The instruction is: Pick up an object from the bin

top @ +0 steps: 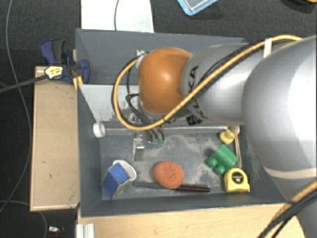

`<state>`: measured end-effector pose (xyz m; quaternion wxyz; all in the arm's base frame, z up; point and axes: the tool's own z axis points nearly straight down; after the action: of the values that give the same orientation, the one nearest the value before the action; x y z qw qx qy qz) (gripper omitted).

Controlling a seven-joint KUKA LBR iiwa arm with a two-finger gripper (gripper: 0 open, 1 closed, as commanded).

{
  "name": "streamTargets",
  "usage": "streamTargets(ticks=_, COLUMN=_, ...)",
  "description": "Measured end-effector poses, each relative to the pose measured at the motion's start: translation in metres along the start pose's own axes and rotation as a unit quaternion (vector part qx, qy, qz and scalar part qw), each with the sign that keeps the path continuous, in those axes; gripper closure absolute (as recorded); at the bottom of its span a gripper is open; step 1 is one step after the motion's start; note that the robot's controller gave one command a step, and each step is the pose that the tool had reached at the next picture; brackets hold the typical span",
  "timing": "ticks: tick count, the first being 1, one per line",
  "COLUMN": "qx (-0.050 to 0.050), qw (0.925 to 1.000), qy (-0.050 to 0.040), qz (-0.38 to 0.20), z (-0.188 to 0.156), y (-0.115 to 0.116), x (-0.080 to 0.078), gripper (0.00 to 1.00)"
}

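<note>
My gripper (139,145) hangs below the orange cover, over the bare bin floor in the left middle, and nothing shows in it. A long grey rod (198,129) with a white end cap lies across the bin just behind it. The orange round disc (168,174) rests on the floor a little in front and to the right of the gripper. A thin black stick (184,186) lies along that disc's front edge. A blue and white cup-like thing (117,176) lies tipped over at the front left.
At the right end of the bin sit a green toy block (221,158), a yellow tape measure (236,180) and a small yellow piece (227,136). The arm and its yellow cable cover the back right of the bin.
</note>
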<state>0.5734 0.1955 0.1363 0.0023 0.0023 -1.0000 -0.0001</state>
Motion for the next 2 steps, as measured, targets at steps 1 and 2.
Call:
streamTargets(ticks=1, qx=-0.001, qw=1.0, qy=-0.003, qz=0.002, z=-0.005, y=-0.001, x=-0.001, gripper=0.0)
streamTargets(ticks=2, qx=0.0, qw=0.9954, qy=-0.0031, qz=-0.096, z=-0.021, y=0.018, x=0.013, gripper=0.0)
